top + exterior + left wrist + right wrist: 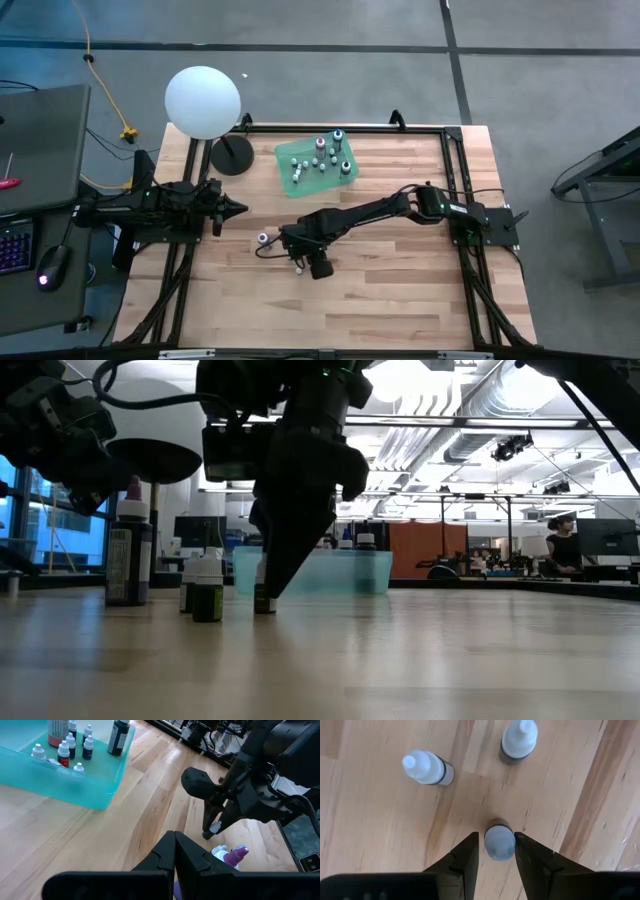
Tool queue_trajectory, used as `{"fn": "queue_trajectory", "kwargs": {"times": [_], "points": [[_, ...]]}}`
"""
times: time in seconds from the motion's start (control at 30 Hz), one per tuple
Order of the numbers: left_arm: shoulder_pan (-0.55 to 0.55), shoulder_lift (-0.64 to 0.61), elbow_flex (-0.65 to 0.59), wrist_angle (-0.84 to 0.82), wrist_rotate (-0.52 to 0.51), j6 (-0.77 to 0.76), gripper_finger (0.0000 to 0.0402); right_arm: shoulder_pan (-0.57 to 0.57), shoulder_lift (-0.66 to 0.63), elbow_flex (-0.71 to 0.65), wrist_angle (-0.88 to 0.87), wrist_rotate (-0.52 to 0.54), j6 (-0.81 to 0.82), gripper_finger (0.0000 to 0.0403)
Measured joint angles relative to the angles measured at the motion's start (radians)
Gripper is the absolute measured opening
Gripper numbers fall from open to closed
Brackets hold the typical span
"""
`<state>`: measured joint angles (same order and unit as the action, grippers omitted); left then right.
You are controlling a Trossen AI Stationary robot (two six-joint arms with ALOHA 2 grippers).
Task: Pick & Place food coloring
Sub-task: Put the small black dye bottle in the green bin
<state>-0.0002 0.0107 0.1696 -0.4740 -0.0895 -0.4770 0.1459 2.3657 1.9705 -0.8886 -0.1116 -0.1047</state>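
A: Right gripper?
B: Pointing straight down near the table's middle, a bit toward the left edge. Fingers sit either side of a small bottle with a pale blue cap, with a gap on the left. Still open around it, bottle upright on the wood.

A: Same spot from above?
B: Yes, right gripper is at the end of the arm reaching in from the right edge. That bottle is hidden under it there.

A: Other loose bottles?
B: Two white-capped dropper bottles just past the fingers, standing on the table: one and another, apart from each other and from the one between the fingers. One more small bottle shows just left of the gripper.

A: Rest of the food coloring?
B: In the teal tray near the far edge, roughly centre. Several small bottles upright inside, plus a taller dark one.

A: Left gripper?
B: Parked by the left edge, fingers pressed together, empty.

A: Anything else?
B: White globe lamp at the far left corner. Laptop off the table.
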Motion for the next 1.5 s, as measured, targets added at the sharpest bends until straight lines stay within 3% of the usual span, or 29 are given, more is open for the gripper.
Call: {"fn": "queue_trajectory", "kwargs": {"times": [0.87, 1.27, 1.5], "points": [[0.000, 0.000, 0.000, 0.000, 0.000, 0.000, 0.0000, 0.001, -0.030, 0.001, 0.019, 0.000, 0.026, 0.0115], [0.000, 0.000, 0.000, 0.000, 0.000, 0.000, 0.0000, 0.000, -0.031, 0.001, 0.019, 0.004, 0.026, 0.0059], [0.000, 0.000, 0.000, 0.000, 0.000, 0.000, 0.0000, 0.001, -0.037, 0.001, -0.009, 0.051, 0.040, 0.0054]]}}
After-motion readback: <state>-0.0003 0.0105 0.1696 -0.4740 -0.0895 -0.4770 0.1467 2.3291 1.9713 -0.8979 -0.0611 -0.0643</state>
